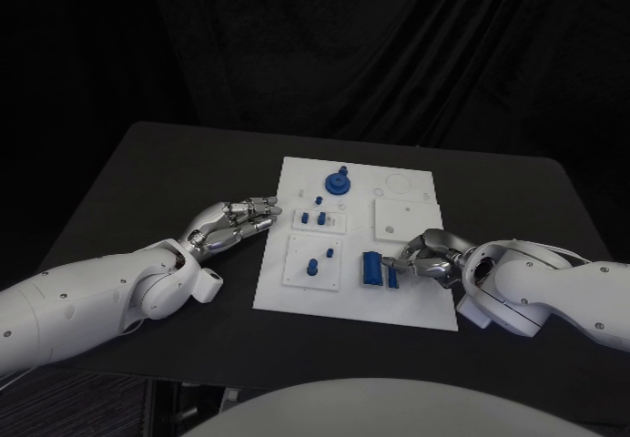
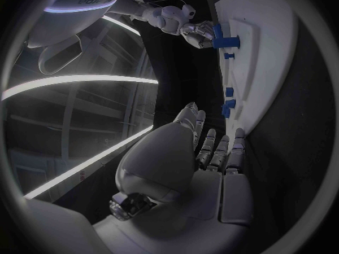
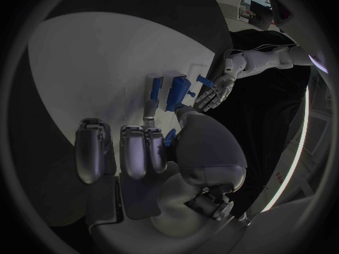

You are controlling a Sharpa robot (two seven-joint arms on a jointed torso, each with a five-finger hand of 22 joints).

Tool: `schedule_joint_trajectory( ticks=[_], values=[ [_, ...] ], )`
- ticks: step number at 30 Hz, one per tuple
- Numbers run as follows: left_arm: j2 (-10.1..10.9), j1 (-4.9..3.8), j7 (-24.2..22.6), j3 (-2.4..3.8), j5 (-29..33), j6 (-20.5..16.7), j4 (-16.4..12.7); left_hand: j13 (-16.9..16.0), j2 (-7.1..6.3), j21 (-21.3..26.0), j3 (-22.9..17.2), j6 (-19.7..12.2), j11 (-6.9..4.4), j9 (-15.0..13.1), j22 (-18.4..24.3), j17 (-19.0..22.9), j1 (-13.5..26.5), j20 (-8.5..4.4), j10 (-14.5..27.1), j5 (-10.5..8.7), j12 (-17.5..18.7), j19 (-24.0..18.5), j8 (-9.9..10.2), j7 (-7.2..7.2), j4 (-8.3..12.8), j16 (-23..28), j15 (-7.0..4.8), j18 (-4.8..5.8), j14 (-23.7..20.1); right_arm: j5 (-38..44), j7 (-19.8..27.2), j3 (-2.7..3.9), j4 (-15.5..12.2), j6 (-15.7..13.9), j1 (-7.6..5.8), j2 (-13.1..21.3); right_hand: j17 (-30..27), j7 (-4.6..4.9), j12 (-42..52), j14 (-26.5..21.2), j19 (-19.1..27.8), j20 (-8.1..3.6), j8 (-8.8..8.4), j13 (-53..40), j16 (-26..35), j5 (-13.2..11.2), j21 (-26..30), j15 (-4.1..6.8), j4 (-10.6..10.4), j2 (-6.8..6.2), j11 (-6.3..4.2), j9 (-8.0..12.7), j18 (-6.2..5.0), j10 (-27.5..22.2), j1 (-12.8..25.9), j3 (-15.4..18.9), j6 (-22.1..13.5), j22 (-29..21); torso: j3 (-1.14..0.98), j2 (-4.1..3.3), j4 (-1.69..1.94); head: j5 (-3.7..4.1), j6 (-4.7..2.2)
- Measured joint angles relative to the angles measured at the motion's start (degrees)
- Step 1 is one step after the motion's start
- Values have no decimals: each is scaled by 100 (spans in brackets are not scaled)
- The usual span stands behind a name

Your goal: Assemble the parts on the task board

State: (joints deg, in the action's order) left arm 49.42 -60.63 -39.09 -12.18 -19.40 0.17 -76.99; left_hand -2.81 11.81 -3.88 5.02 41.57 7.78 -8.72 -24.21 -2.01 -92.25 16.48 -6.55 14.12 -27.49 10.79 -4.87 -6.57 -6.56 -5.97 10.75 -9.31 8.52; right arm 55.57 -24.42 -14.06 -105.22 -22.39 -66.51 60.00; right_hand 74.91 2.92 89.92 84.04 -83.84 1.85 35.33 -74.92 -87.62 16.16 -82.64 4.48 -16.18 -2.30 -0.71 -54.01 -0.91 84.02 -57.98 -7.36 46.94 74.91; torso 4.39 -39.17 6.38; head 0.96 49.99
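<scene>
Task board [image 1: 401, 300] lies mid-counter [image 1: 145, 173], white, with blue parts on it: a round knobbed part [image 1: 338, 183] at the far end, small pegs [image 1: 312, 218] just nearer, a blue block [image 1: 373, 269] at the near right. Right hand [image 1: 430, 255] hovers over the board's right edge beside the block, fingers pinching a small blue part [image 3: 170, 136]. Left hand [image 1: 234, 223] hovers at the board's left edge, fingers apart, holding nothing.

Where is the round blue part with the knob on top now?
In the head view, the round blue part stands at the task board's far edge, beyond both robot hands.
</scene>
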Motion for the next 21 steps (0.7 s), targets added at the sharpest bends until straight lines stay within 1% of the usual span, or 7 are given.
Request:
schedule_joint_trajectory(
  ticks=[1, 5, 10, 12, 14, 18, 21],
  values=[
    [0, 1, -1, 0, 0, 1, 0, 0, 0, 0, 0, 0, 0, 0, 0, 0, 0, 0, 0, 0, 0, 0, 0, 0, 0, 0, 0, 0, 0, 15, 13, 0, -5, -10, 0, 2, 0, -22, 0, 0, 0, 0, 80, 0, 0, 0, 0, 0, -14, 0, -16, -49, 0, -11, 0, 14, -21, 0, 0, 1, 0, -1, 0],
    [0, 7, -6, 0, 1, 6, 1, 0, 0, 0, 0, 0, 0, 0, -1, 0, 0, 0, 0, 0, 0, 0, 0, 0, 0, 0, 0, -1, 0, 71, 58, 0, -20, -48, 0, 12, 0, -30, 0, 0, 0, 0, 222, 0, 0, 0, 0, 0, -18, 45, -43, -142, 0, 2, -45, 48, -30, 0, 0, 1, 0, -6, 0],
    [1, 14, -11, 1, 1, 10, 2, 0, 0, 0, 0, 0, 0, 0, -1, 0, 0, 0, 0, 0, 0, 0, 0, 0, 0, 0, 0, -1, 0, 109, 106, 0, -39, -93, 0, 45, 0, -65, 0, -17, -13, -13, 290, 0, 0, 0, 0, 17, -2, 101, -43, -203, 0, 2, -101, 64, -65, 0, 0, 1, 0, -6, 0],
    [3, 17, -14, 2, 1, 12, 2, 0, 0, 0, 0, 0, 0, 0, -1, 0, 0, 0, 0, 0, 0, 0, 0, 0, 0, 0, 0, -1, 0, 133, 132, 0, -53, -115, 0, 75, 0, -90, 0, 4, -22, -22, 363, 0, 0, 0, 0, 38, 181, 154, -84, -246, 0, 2, -393, 3, -157, 0, 0, 1, -1, -10, 0],
    [5, 20, -16, 2, 1, 13, 1, 0, 0, 0, 0, 0, 0, 0, -1, 0, 0, 0, 0, 0, 0, 0, 0, 0, 0, 0, 0, -1, 0, 159, 149, -1, -65, -127, 0, 99, 0, -93, 0, 5, -22, -22, 383, 0, 0, 0, 0, 38, 248, 167, -84, -262, 0, 2, -507, -25, -174, 0, 0, 1, -1, -12, 0],
    [9, 23, -20, 2, 2, 16, -1, 0, 0, 0, 0, 0, 0, 0, -2, 0, 0, -1, 0, 0, 0, 0, 0, 0, 0, 0, 0, -1, 0, 269, 195, -3, -126, -133, 0, 175, 0, -113, 0, 5, -22, -22, 524, 0, 0, 0, 0, 38, 420, 137, -84, -339, 0, 2, -752, -22, -194, 0, 0, 1, -1, -18, 0],
    [13, 26, -23, 2, 2, 19, -4, 0, 0, 0, 0, 0, 0, 0, -2, 0, 0, -1, 0, 0, 0, 0, 0, 0, 0, 0, 0, -1, 0, 390, 238, -6, -190, -121, 0, 245, 0, -113, 0, -16, -3, -45, 693, 0, 0, 0, 0, 59, 521, 102, -104, -448, 1, -19, -893, 16, -194, 0, 0, 1, -1, -24, 0]
  ],
)
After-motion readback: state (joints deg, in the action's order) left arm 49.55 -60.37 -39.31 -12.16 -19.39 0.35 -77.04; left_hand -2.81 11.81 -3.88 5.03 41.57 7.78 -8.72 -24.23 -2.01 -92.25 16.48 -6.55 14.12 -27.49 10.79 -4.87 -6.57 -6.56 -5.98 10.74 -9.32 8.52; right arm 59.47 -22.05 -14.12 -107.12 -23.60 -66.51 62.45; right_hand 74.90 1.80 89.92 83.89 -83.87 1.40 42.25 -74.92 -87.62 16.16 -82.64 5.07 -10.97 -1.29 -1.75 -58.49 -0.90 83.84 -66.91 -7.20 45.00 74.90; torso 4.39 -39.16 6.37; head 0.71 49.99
